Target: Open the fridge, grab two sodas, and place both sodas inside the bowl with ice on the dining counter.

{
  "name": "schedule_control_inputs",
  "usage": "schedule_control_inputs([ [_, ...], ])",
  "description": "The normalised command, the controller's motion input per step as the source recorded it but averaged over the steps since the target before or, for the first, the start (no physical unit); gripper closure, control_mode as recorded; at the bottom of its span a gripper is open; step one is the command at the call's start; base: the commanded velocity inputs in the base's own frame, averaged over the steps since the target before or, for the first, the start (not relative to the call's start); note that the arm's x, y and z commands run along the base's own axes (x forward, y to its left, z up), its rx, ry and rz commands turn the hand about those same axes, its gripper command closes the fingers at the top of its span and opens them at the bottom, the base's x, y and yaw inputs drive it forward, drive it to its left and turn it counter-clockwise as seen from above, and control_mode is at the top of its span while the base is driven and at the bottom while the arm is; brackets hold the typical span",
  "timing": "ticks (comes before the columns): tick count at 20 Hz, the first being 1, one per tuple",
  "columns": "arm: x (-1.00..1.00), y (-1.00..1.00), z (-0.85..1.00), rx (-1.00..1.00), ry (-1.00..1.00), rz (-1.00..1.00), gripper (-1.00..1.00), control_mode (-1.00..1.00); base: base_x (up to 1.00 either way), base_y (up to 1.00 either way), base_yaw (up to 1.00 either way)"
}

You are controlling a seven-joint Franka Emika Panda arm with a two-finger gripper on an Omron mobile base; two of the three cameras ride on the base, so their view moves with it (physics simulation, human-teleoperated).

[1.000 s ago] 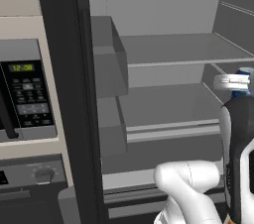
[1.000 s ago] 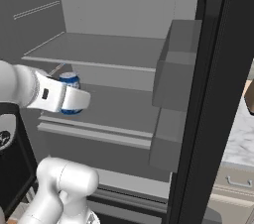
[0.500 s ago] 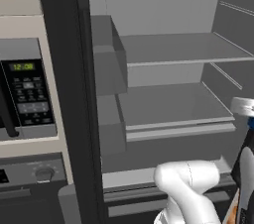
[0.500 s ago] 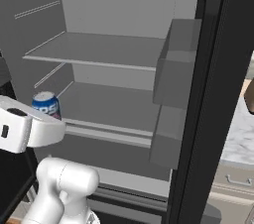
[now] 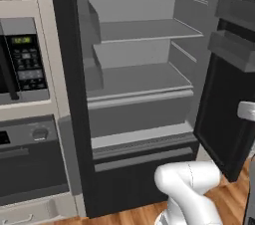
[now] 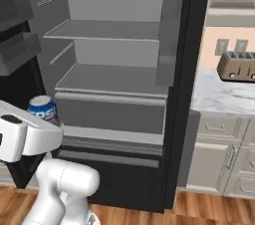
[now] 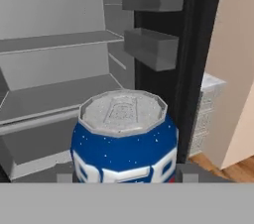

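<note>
Gripping 1 soda can (image 7: 124,141) upright btwn fingers (image 7: 188,172), 1 each side, w/ open fridge (image 7: 59,69) behind.

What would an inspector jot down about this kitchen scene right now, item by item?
Surface: fridge shelves bare; wooden floor below.
Job's things: fridge open, both doors swung wide; one soda upright between the fingers, outside the fridge.
Clutter: nothing seen.
Grippers: gripper shut on the soda, holding it near the fridge's lower front.
Cables: nothing seen.
Surroundings: microwave and oven on one side of the fridge; marble counter with toaster and drawers on the other.
</note>
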Motion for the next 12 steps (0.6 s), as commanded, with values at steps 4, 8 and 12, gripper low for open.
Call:
schedule_control_inputs([
  [4, 0.00, 0.00, 0.00, 0.00, 0.00, 0.00, 1.00, 1.00, -0.80, 0.00, -0.47],
  [8, 0.00, 0.00, 0.00, 0.00, 0.00, 0.00, 1.00, 1.00, -0.52, 0.00, -0.60],
  [12, 0.00, 0.00, 0.00, 0.00, 0.00, 0.00, 1.00, 1.00, -0.40, 0.00, -0.61],
])
